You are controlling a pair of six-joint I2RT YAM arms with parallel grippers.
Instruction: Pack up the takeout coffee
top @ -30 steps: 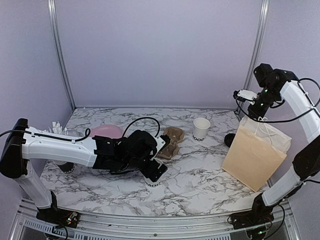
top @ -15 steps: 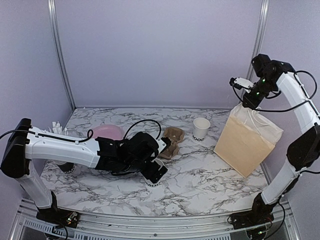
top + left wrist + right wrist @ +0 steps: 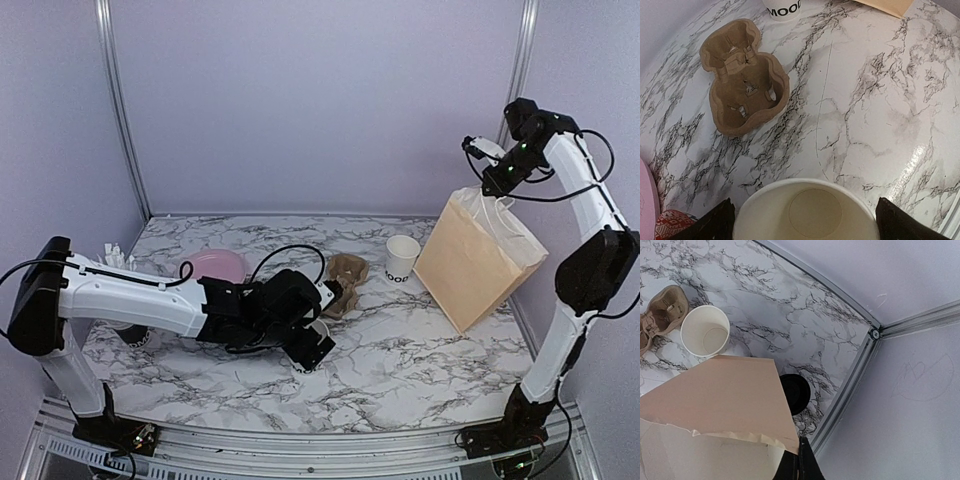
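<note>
Near cup [image 3: 815,212] stood upright, axis vertical, mouth open upward, toward the front of the marble table [image 3: 420,350], between left gripper's [image 3: 804,225] wide-spread jaws; open room lay rightward. Second cup [image 3: 402,257] stood upright near the back edge. Right gripper [image 3: 799,462] was clenched on the tilted paper bag's [image 3: 475,260] top.

From left to right come the plate [image 3: 213,265], the tray [image 3: 345,283], a cup [image 3: 402,257] and the paper bag [image 3: 478,262].
</note>
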